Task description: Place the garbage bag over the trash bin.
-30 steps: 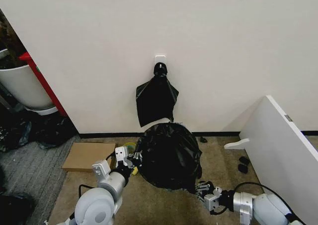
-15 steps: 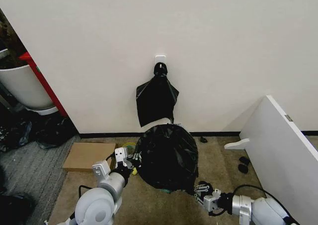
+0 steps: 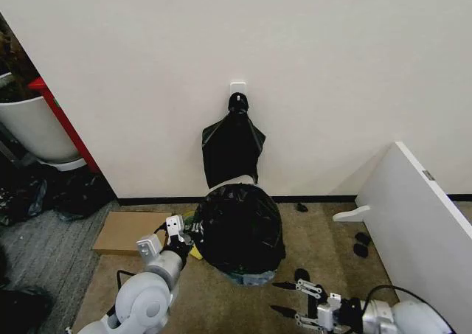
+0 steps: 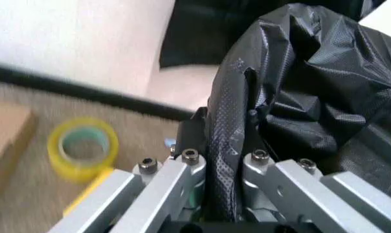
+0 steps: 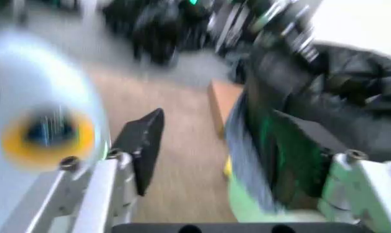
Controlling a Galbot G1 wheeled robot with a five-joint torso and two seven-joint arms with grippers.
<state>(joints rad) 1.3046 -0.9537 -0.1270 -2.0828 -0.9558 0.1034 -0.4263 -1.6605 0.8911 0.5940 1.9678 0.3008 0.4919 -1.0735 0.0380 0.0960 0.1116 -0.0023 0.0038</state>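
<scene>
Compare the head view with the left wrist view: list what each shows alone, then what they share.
Head view alone: the right gripper, open, raised off the floor clear of the bin, and the knotted bunch of bags on the wall.
Left wrist view alone: the left gripper's fingers pinching a fold of plastic.
Shared: the garbage bag, left gripper, cardboard.

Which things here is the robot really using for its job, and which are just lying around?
For the job:
- garbage bag, draped over the bin
- trash bin, a bit peeking out below the bag
- left hand, pinching the bag's side
- right hand, open, off the bag

Just lying about:
- yellow tape roll
- cardboard
- bunch of black bags hanging on the wall
</scene>
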